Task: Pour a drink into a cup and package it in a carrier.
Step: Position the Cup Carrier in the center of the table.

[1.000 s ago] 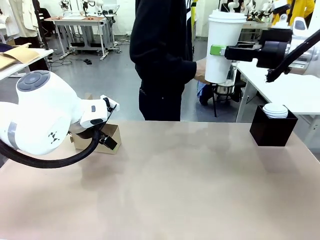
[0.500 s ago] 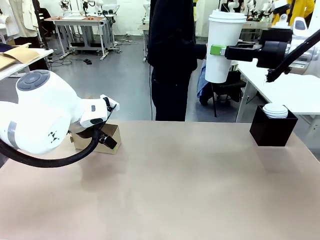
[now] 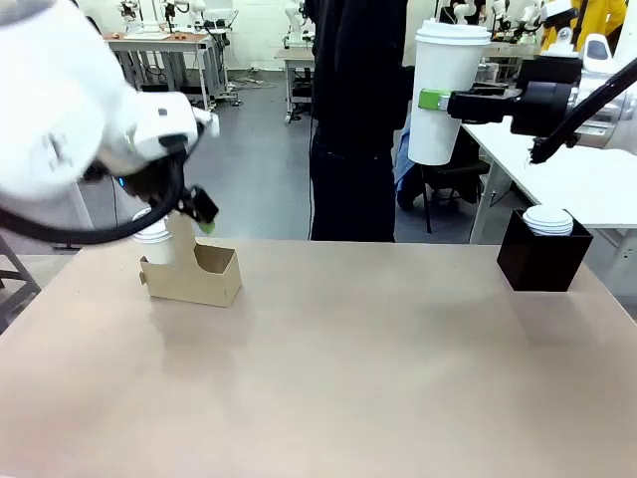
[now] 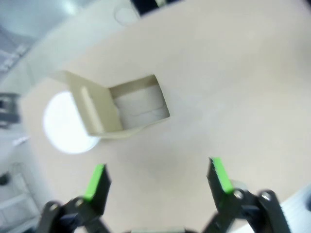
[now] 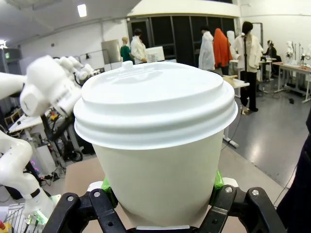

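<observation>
Aloft, right gripper (image 3: 435, 101) pinching the lidded plain white cup (image 3: 450, 60); left gripper (image 4: 158, 178) spread above the carrier (image 4: 97, 111).

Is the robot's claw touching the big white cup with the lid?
Touching. The right wrist view shows the right gripper closed around the cup, with its green pads pressed against opposite sides.

Cup (image 3: 445, 95): plain white, white lid (image 3: 453, 33). Carrier (image 3: 194, 279): plain brown cardboard. Box (image 3: 542, 261), well right of carrier: black, white lids (image 3: 548, 220) inside. Table (image 3: 348, 368): beige. Left gripper (image 4: 158, 174) pads (image 4: 98, 175): green. Person's clothing (image 3: 353, 100): black.
</observation>
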Available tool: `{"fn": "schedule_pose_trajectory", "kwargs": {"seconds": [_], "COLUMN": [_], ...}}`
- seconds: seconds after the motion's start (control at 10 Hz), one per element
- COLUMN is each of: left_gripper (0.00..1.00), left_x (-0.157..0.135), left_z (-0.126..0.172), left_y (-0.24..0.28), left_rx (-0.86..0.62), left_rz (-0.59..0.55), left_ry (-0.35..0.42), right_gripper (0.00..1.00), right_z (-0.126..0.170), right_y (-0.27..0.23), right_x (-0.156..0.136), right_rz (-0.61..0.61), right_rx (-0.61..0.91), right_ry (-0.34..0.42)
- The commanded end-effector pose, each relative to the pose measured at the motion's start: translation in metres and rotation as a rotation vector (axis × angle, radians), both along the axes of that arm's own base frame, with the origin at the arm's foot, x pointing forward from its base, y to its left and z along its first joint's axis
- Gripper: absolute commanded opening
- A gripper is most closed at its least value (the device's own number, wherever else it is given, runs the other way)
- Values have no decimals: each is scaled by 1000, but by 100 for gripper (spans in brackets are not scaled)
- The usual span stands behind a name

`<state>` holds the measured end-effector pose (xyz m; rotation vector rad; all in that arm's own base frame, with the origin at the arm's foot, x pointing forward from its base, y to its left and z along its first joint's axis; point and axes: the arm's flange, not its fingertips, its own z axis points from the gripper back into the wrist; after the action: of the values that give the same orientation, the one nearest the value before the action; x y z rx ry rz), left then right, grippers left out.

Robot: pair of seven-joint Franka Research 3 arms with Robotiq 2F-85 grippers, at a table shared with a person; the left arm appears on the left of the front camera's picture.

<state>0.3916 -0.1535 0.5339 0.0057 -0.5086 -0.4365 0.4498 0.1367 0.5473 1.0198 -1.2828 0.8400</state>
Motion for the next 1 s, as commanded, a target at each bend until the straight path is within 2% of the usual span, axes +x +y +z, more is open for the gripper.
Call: {"fn": "schedule_pose_trajectory", "kwargs": {"seconds": [0.0, 0.2, 0.4, 0.7, 0.9], "left_gripper": [100, 100, 100, 100, 100], "left_x": [27, 64, 95, 123, 132], "left_z": [38, 54, 50, 20, -3], "left_y": [-11, -7, 5, 27, 35], "left_rx": [23, 45, 51, 15, 0], "left_rz": [101, 195, 286, 323, 334], "left_ry": [23, 41, 32, 100, 152], "right_gripper": [80, 80, 80, 80, 80], "right_z": [3, 3, 3, 3, 3], "right_y": [2, 2, 2, 2, 2], "right_x": [1, 1, 1, 1, 1], "right_rz": [-6, -6, -6, -6, -6], "right_rx": [-1, -1, -1, -1, -1], "right_ry": [-15, -15, -15, -15, -15]}}
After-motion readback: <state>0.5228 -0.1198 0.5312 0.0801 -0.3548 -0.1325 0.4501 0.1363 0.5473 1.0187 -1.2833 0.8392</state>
